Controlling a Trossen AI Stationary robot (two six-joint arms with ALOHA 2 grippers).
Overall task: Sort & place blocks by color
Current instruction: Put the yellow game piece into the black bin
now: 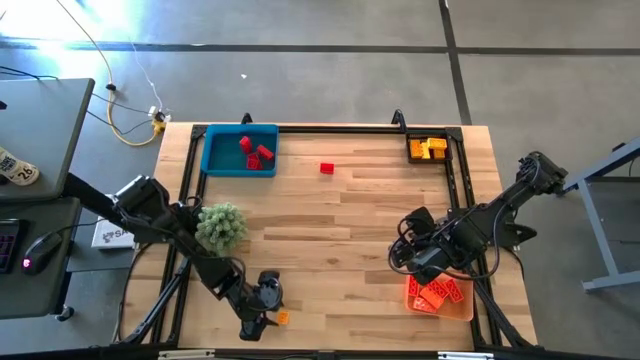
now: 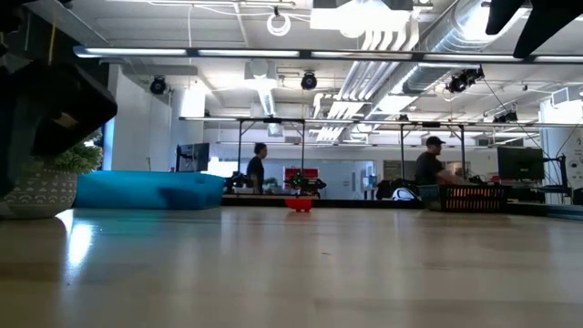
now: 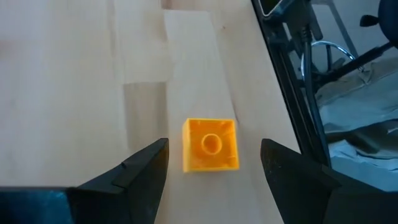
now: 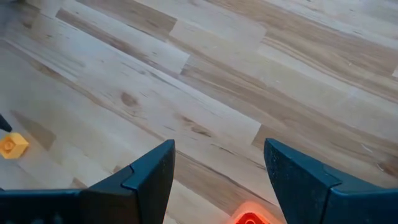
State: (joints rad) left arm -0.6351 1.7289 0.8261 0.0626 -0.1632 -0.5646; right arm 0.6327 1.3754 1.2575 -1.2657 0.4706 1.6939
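Bench (image 1: pixel 330 250): light wooden top with a dark frame along its edges, seen whole in the high view.
Left arm: reaches in from the left side to the bench's near edge, passing the green spiky plant ball (image 1: pixel 221 226) in its patterned pot.
Right arm: comes in from the right and ends over the bench's right near part.
Blue tray (image 1: pixel 240 150): at the far left corner, holding red blocks (image 1: pixel 255 152) (about three, hard to count).
Orange tray (image 1: pixel 450 310): at the near right corner, holding orange blocks (image 1: pixel 437 292), partly under the right arm.
Dark tray (image 1: pixel 432 148): at the far right corner, holding yellow blocks (image 1: pixel 430 147).
Left gripper (image 3: pixel 213 163): fingers spread wide, one on each side of a single orange-yellow block (image 3: pixel 211 145) (hollow underside up, one round tube in its middle), touching neither side of it.
Right gripper (image 4: pixel 219 163): fingers spread, nothing between them, hanging over bare wood just beside the orange tray.
Lone red block (image 1: pixel 326 168): on the open bench between the blue tray and the dark tray, well apart from both grippers.
Orange-yellow block, place: on the wood near the bench's near edge, left of middle (also small in the right wrist view).
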